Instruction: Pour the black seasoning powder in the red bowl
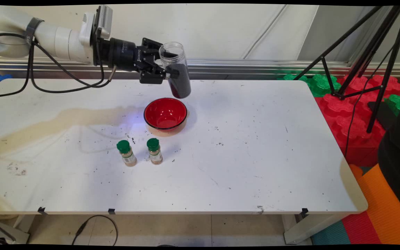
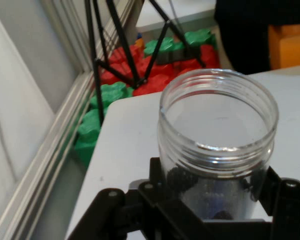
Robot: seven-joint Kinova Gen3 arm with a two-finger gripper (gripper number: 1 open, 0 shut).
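Note:
My gripper point(image 1: 172, 73) is shut on a clear plastic jar point(image 1: 175, 69), open at the top and filled in its lower part with dark grains. The jar hangs nearly upright in the air, above and just behind a red bowl point(image 1: 165, 114) with a black rim that stands on the white table point(image 1: 255, 166). The bowl looks empty. In the hand view the jar's threaded open mouth point(image 2: 218, 117) is right of the middle, held between the black fingers point(image 2: 285, 197), with dark grains low inside.
Two small spice bottles with green caps point(image 1: 126, 152) point(image 1: 154, 150) stand in front of the bowl. Dark crumbs are scattered on the table. A black tripod point(image 1: 363, 52) and red and green foam blocks point(image 1: 342, 104) stand off the right end.

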